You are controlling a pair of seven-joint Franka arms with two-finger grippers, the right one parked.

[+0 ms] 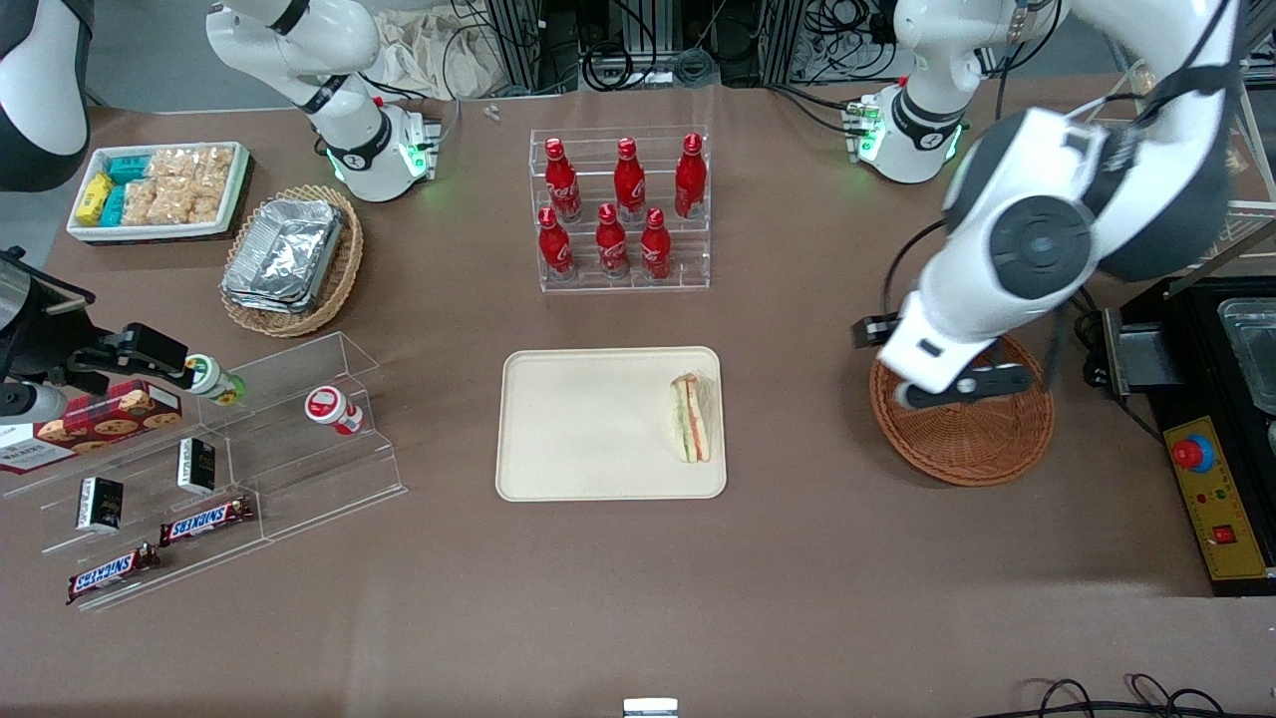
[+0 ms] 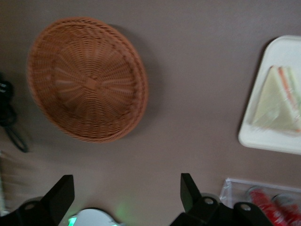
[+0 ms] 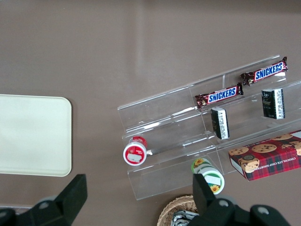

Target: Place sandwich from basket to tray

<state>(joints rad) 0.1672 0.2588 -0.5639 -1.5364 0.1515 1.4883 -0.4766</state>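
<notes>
The sandwich (image 1: 691, 417), a pale bread wedge with green and orange-red layers, lies on the cream tray (image 1: 588, 419) at the tray's edge toward the working arm's end. The reddish-brown wicker basket (image 1: 977, 449) is empty. My left gripper (image 1: 957, 387) hangs above the basket's rim that is farther from the front camera. It is open and holds nothing. The left wrist view shows the gripper (image 2: 126, 181) with its jaws wide apart over bare table, the empty basket (image 2: 87, 77), and the sandwich (image 2: 277, 106) on the tray (image 2: 263, 141).
A clear rack of red bottles (image 1: 623, 209) stands farther from the front camera than the tray. A clear stepped stand (image 1: 249, 439) with snacks, a tan basket of foil containers (image 1: 291, 259) and a white snack bin (image 1: 159, 189) lie toward the parked arm's end. A black box with a red button (image 1: 1193, 454) stands beside the basket.
</notes>
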